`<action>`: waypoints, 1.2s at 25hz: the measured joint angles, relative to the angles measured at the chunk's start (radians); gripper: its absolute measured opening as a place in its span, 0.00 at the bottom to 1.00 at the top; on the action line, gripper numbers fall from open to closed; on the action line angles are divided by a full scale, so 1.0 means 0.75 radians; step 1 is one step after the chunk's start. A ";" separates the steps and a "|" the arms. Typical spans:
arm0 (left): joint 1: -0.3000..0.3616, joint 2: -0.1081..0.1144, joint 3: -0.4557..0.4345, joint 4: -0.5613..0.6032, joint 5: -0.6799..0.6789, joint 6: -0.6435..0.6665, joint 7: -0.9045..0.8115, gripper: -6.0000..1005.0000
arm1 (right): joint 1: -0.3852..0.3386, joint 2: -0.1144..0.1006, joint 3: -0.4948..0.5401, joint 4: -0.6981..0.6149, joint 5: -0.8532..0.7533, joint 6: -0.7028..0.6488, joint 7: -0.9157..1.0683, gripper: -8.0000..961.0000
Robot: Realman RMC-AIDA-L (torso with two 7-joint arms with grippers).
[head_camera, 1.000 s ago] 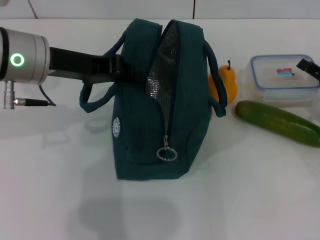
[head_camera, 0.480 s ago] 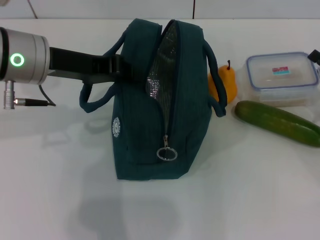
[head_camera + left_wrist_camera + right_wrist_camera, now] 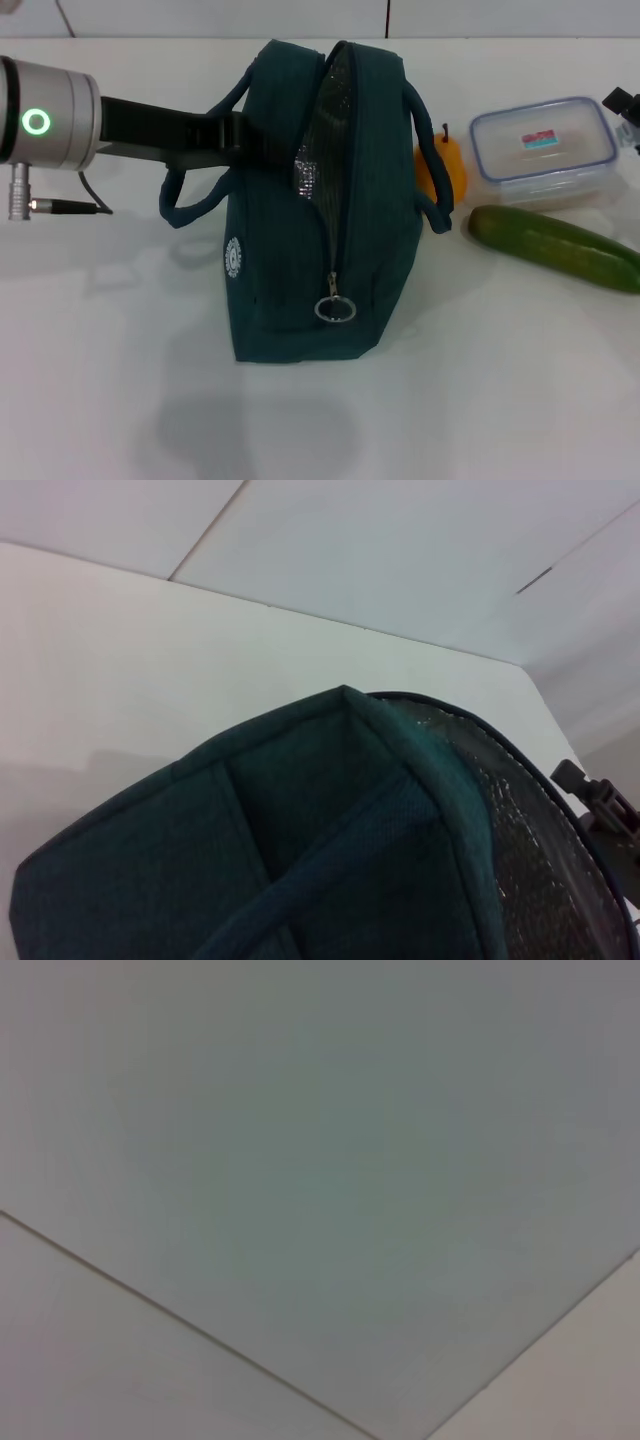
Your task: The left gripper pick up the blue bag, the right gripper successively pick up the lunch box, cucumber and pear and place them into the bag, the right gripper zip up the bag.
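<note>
A: blue bag (image 3: 320, 210) stands mid-table, zip open showing foil lining; left gripper (image 3: 215, 135) sits at its far-left top, looks pinched on the fabric, can't say for sure

B: cucumber (image 3: 555, 247) lies right of it, lunch box (image 3: 543, 150) behind that rests on the table, right gripper (image 3: 622, 108) touching its right edge, fingers hidden. Pear (image 3: 442, 170) hugs the bag's right side. I'd carry the box level over the opening, then lower it
</note>
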 joint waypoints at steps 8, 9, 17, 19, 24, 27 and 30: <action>0.000 0.000 0.001 -0.016 -0.005 0.000 0.009 0.04 | 0.017 0.014 -0.004 -0.001 -0.007 0.048 0.002 0.76; 0.000 0.000 0.001 -0.016 -0.005 0.000 0.010 0.04 | 0.018 0.018 -0.005 -0.004 -0.008 0.061 -0.001 0.76; 0.000 0.000 0.001 -0.016 -0.010 0.002 0.010 0.04 | 0.034 0.030 -0.024 -0.002 -0.012 0.088 -0.009 0.76; 0.000 0.000 0.001 -0.016 -0.010 0.002 0.010 0.04 | 0.037 0.031 -0.026 -0.001 -0.012 0.085 -0.009 0.76; 0.000 -0.002 0.001 -0.017 -0.010 0.002 0.012 0.04 | 0.040 0.034 -0.026 -0.001 -0.013 0.105 -0.014 0.76; 0.000 -0.002 0.001 -0.017 -0.011 0.003 0.013 0.04 | 0.044 0.038 -0.027 -0.002 -0.013 0.139 -0.031 0.76; 0.000 -0.003 0.001 -0.017 -0.011 0.006 0.014 0.04 | 0.051 0.041 -0.027 -0.002 -0.013 0.165 -0.046 0.76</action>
